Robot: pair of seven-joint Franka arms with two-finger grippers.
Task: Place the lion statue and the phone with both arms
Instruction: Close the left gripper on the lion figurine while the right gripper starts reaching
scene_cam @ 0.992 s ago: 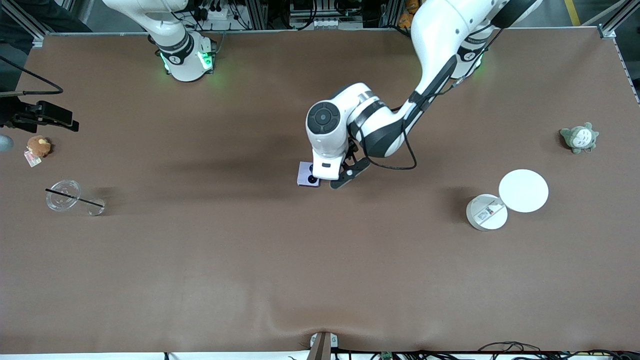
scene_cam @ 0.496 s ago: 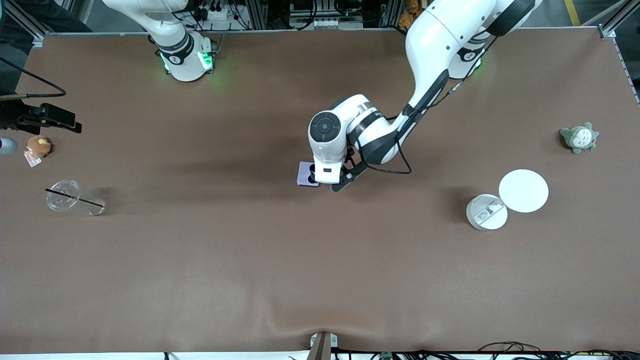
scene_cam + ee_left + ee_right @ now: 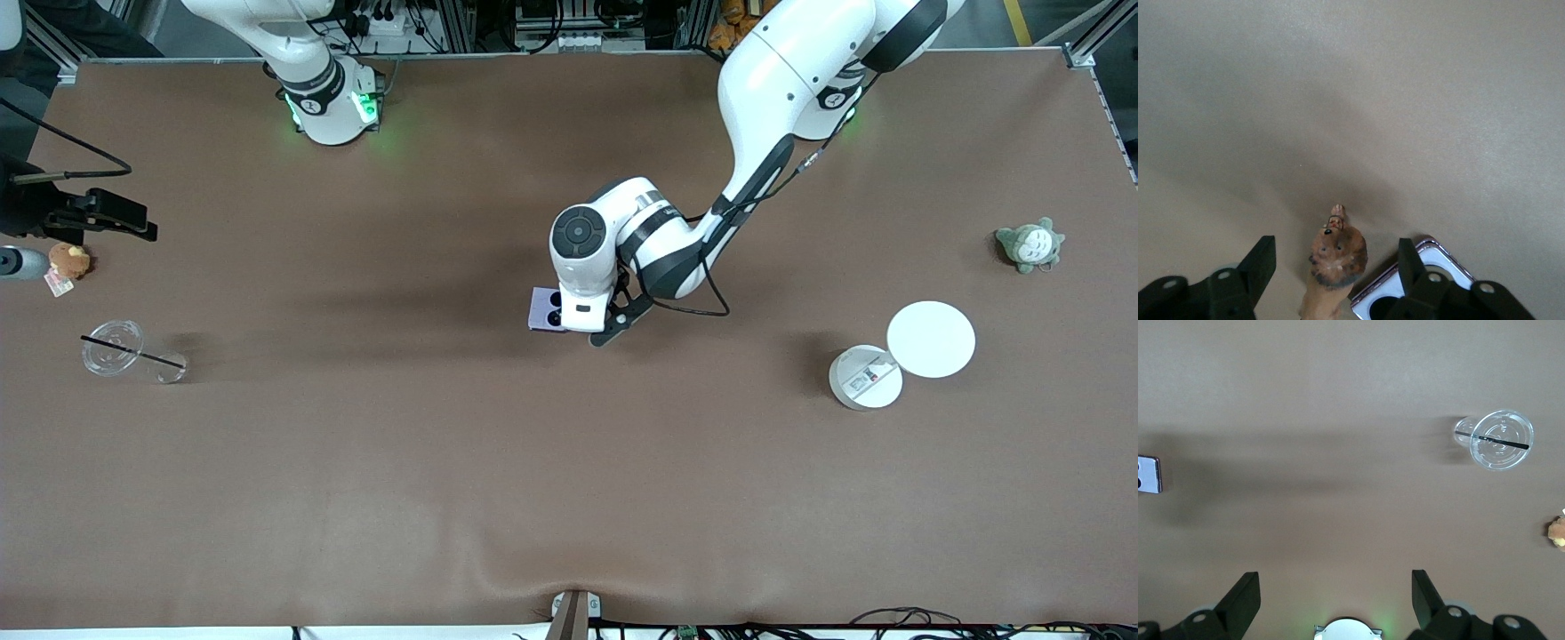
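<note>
The lion statue, a small brown-orange figurine, stands on the brown table right beside the phone. My left gripper is down around the lion, open, with a finger on each side and a gap to the figurine on both. In the front view the left hand hides the lion, and the pale lilac phone pokes out from under it, toward the right arm's end. My right gripper hangs open and empty high over the right arm's end of the table.
A clear cup with a black straw lies near a brown plush with a tag at the right arm's end. A white round box, its lid and a grey-green plush sit at the left arm's end.
The left hand has settled lower over the lion and its fingers have drawn inward a little. The right hand has drifted slightly toward the table's middle.
</note>
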